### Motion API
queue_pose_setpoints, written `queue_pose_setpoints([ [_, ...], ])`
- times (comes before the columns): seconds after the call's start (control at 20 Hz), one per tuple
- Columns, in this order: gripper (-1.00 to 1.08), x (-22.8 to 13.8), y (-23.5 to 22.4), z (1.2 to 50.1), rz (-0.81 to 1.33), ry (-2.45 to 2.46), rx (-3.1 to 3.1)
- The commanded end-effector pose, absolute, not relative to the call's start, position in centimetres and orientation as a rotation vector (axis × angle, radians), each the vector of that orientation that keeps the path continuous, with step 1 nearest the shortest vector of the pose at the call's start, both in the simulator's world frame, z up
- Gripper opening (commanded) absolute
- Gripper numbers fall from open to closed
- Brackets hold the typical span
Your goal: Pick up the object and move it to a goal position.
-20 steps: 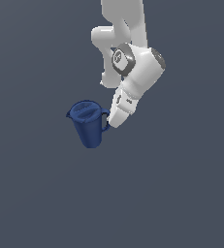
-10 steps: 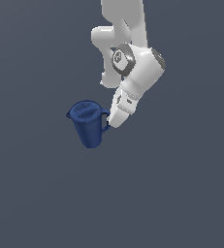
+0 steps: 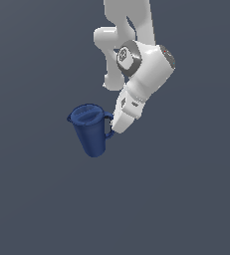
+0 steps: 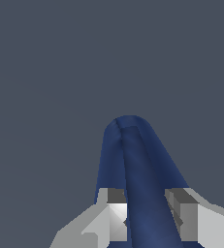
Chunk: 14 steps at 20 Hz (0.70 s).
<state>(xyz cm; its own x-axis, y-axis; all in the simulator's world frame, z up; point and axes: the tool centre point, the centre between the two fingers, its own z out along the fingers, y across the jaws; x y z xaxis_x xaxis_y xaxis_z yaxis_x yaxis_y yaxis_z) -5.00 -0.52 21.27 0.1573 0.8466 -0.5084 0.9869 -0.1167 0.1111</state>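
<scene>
The end effector [image 3: 111, 130] sits in plain view at the pitcher's [image 3: 90, 129] handle; the arm [image 3: 136, 74] runs past the exterior view's top edge.

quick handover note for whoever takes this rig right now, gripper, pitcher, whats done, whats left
Gripper: shut on the pitcher's loop handle; in the wrist view a finger sits on each side of the handle.
Pitcher: dark blue, lid on, tilted, hanging at the arm's end to the exterior view's left of the gripper. No contact with any surface can be made out.
Done: the grasp looks made, and the pitcher looks lifted.
Left: carry it to the goal position. No goal marker shows in either view, so how far it has to go cannot be told.
</scene>
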Motion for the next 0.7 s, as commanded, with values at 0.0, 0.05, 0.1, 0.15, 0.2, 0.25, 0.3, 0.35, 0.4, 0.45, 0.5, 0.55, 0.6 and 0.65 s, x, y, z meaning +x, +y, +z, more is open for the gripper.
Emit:
queue_pose_setpoints([
  [0.0, -1.00, -3.9, -0.4, 22.3, -0.447, 1.740, 2.021],
  [0.05, -1.00, -3.5, -0.4, 22.7, -0.447, 1.740, 2.021],
  [0.1, -1.00, -3.0, -0.3, 23.2, -0.447, 1.740, 2.021],
  [0.15, -1.00, -2.5, -0.3, 23.6, -0.447, 1.740, 2.022],
  [0.2, -1.00, -2.0, -0.3, 24.0, -0.447, 1.740, 2.022],
  [0.25, -1.00, -1.6, -0.2, 24.3, -0.447, 1.740, 2.022],
  [0.3, -1.00, -1.2, -0.2, 24.7, -0.447, 1.740, 2.022],
  [0.35, -1.00, -0.8, -0.2, 25.0, -0.447, 1.739, 2.022],
  [0.4, -1.00, -0.5, -0.1, 25.3, -0.447, 1.739, 2.022],
  [0.45, -1.00, -0.2, -0.1, 25.5, -0.447, 1.739, 2.022],
  [0.5, -1.00, 0.0, -0.1, 25.7, -0.448, 1.738, 2.022],
  [0.55, -1.00, 0.3, -0.1, 25.9, -0.448, 1.738, 2.022],
  [0.6, -1.00, 0.5, -0.1, 26.1, -0.448, 1.738, 2.022],
  [0.65, -1.00, 0.7, -0.1, 26.2, -0.448, 1.738, 2.022],
])
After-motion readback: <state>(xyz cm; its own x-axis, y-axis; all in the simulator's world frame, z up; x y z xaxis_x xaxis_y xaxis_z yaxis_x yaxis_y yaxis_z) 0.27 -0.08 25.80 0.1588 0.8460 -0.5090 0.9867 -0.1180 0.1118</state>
